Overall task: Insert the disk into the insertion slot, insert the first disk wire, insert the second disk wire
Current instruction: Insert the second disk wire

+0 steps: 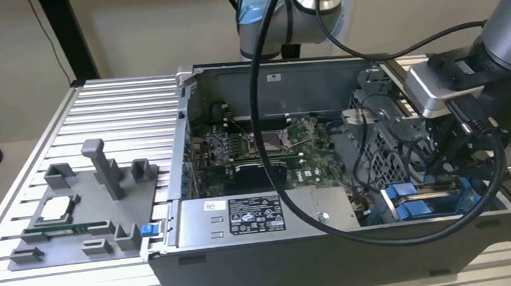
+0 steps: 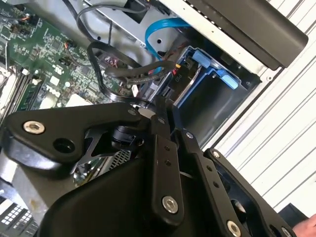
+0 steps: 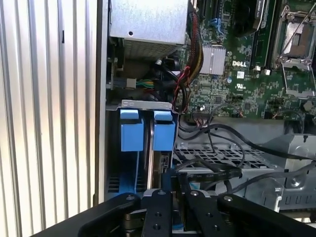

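Note:
The disk stands on edge in the drive bay at the corner of the open computer case, clipped in its blue frame, with a second blue frame beside it. These blue frames sit at the exterior view's right, under the arm's wrist. My gripper hangs just over the bay with its black fingers drawn together. A black disk wire runs up to the fingertips and appears pinched there. More black wires and a blue cable loop nearby.
The motherboard fills the case floor. A silver power-supply box sits along the case's near wall beside the bay. A perforated metal cage borders the bay. A grey fixture block with small parts stands on the slatted table.

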